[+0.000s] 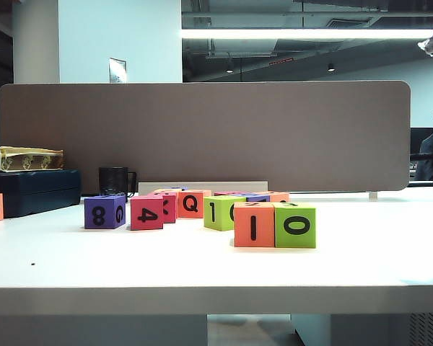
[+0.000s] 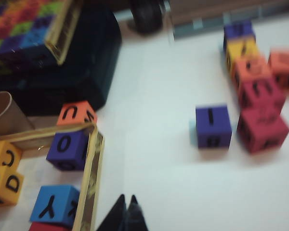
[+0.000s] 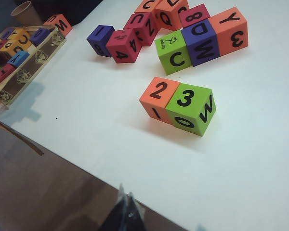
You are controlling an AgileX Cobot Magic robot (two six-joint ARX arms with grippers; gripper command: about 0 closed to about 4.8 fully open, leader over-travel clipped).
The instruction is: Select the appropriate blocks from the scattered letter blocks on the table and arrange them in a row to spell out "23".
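Presently catalogued: orange block [image 3: 159,98] and lime-green block [image 3: 190,108], touching, being displayed mid-surface [image 3: 260,159] with "2" and "3" upward. Judged light, soft foam, best pinched across opposite faces. Left tool [image 2: 126,203] and right tool [image 3: 125,198] are being kept closed, empty.

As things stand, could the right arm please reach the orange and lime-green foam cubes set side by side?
Probably yes: the orange foam cube and lime-green foam cube sit touching on bare white table, apart from the other blocks, and nothing lies between them and the shut right pincer.
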